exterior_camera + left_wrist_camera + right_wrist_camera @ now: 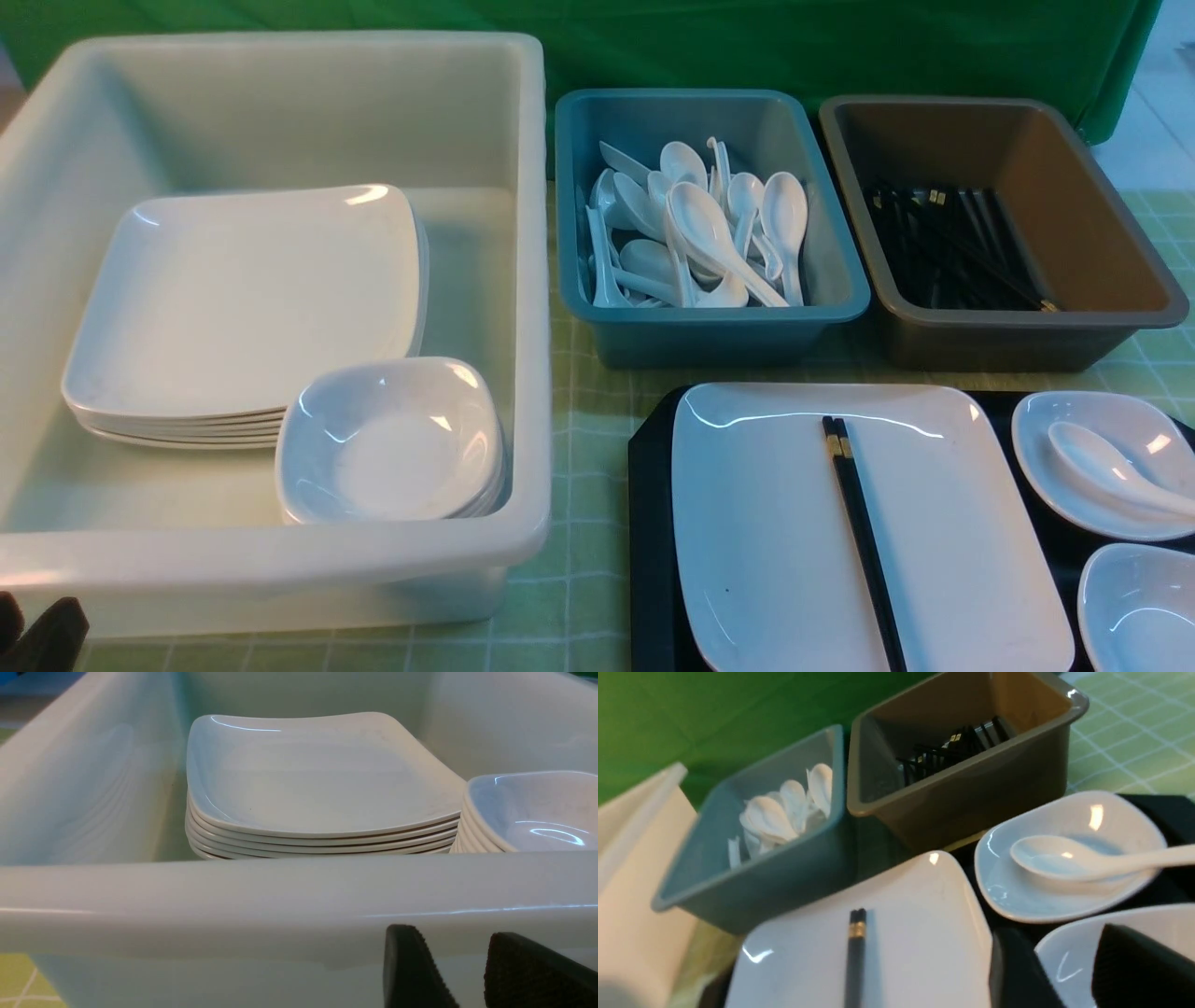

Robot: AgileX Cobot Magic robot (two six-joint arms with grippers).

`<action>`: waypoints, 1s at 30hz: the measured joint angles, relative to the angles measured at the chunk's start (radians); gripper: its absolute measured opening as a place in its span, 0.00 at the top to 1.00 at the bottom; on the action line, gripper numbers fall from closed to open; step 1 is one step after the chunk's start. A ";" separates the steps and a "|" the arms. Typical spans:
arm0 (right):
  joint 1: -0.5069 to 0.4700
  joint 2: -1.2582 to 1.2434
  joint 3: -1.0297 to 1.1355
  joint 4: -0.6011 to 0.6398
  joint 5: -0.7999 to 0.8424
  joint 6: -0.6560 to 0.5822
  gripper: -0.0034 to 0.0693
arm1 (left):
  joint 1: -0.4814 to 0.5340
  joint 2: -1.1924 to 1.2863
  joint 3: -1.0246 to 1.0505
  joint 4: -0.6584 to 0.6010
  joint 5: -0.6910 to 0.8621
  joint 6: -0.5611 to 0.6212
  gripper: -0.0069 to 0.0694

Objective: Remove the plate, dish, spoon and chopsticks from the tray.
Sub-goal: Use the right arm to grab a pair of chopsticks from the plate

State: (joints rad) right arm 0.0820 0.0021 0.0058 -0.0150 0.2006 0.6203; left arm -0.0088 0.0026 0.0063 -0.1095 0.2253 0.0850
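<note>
I see my left fingers (411, 975) spread and empty just outside the white tub (280, 896), my right fingers (1017, 975) spread and empty over the tray (649, 523), plate (775, 523) carrying the chopsticks (864, 541) just ahead of them, spoon (1111, 471) in a dish (1148, 429) beyond.

Chopsticks (864, 551) on plate (775, 523) on tray (651, 523); spoon (1111, 471) in dish (1134, 425) at right
</note>
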 joint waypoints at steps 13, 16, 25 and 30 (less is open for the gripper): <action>0.000 0.000 0.000 0.004 -0.178 0.040 0.64 | 0.000 0.000 0.000 0.000 0.000 0.002 0.62; 0.000 0.000 0.000 0.004 -0.226 0.040 0.74 | 0.000 0.000 0.000 0.000 0.000 0.001 0.62; 0.000 0.102 -0.178 0.004 -0.043 -0.151 0.94 | 0.000 0.000 0.000 0.000 0.000 0.001 0.62; 0.000 0.294 -0.361 0.004 0.199 -0.299 0.94 | 0.000 0.000 0.000 0.000 0.000 0.001 0.62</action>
State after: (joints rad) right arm 0.0820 0.2963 -0.3548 -0.0106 0.3999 0.3210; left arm -0.0088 0.0026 0.0063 -0.1095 0.2253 0.0856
